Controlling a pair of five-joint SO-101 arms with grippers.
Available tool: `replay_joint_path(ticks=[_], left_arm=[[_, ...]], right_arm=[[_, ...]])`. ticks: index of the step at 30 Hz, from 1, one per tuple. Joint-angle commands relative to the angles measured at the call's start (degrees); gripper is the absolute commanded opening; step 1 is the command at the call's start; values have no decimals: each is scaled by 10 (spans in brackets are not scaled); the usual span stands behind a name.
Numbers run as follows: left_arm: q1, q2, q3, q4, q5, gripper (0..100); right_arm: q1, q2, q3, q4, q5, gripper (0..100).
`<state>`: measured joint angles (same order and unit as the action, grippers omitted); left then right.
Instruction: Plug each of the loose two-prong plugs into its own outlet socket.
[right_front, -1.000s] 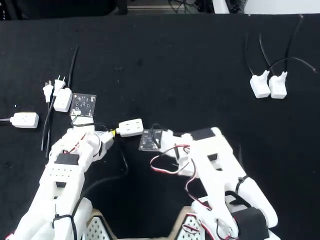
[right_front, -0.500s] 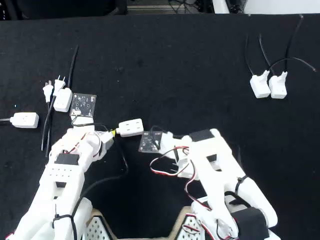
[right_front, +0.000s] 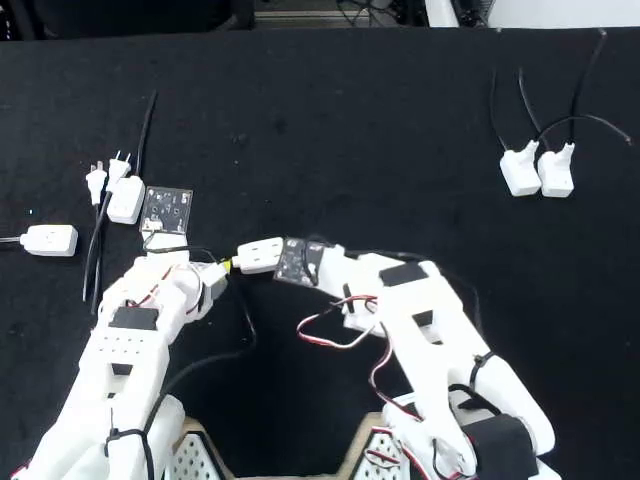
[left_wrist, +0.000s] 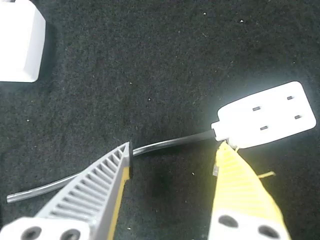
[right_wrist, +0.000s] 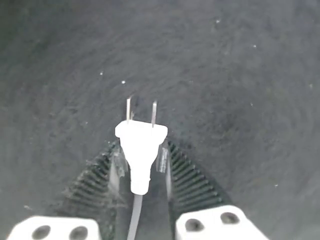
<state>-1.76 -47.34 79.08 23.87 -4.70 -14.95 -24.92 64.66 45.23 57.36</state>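
Pushing in from here could shove the outlet socket (left_wrist: 265, 114) along the cloth instead of seating the prongs, I reckon, since nothing clamps it. The left gripper (left_wrist: 175, 146) stands wide, jaws straddling the socket's cord (left_wrist: 165, 146), one tip just touching the socket's end. The right gripper (right_wrist: 141, 146) is closed on the two-prong plug (right_wrist: 140, 137), prongs poking out past its fingertips, and from above its wrist sits just beside the socket. Farther off, two loose plugs (right_front: 97, 181) lie at the table's left.
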Motion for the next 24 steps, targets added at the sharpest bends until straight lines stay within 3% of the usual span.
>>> replay_joint_path(ticks=[1, 8, 17, 24], left_arm=[[-5, -7, -15, -8, 6, 267], [-5, -7, -15, -8, 6, 267], [-5, -7, -15, -8, 6, 267], [-5, -7, -15, -7, 6, 267]], right_arm=[[-6, -17, -26, 46, -33, 12], [-5, -15, -130, 210, -36, 13], [-9, -12, -111, 216, -36, 21], [-25, -16, -48, 157, -33, 234]])
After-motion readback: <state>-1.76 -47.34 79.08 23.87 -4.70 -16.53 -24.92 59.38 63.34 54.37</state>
